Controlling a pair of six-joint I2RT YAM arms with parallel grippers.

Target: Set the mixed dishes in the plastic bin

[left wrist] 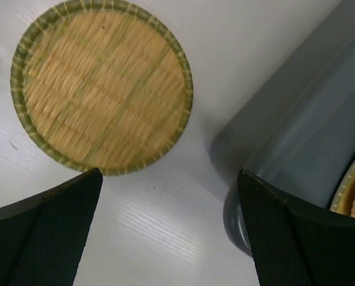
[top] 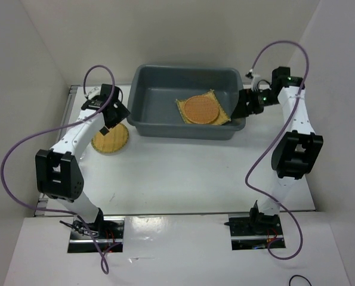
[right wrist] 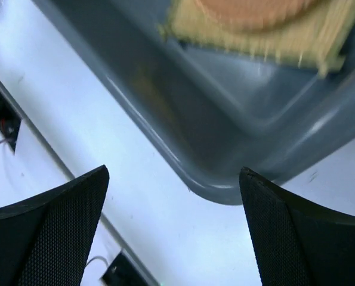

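The dark grey plastic bin stands at the back of the table. Inside it lies a square yellow woven mat with an orange round mat on top; both show in the right wrist view as the square mat under the orange mat. A yellow round mat lies flat on the table left of the bin. My left gripper hovers open above the mat's far edge, holding nothing. My right gripper hangs open over the bin's right corner, holding nothing. No cups are in view.
White walls close in the table on the left, back and right. A metal rail runs along the table's left edge. Purple cables loop from both arms.
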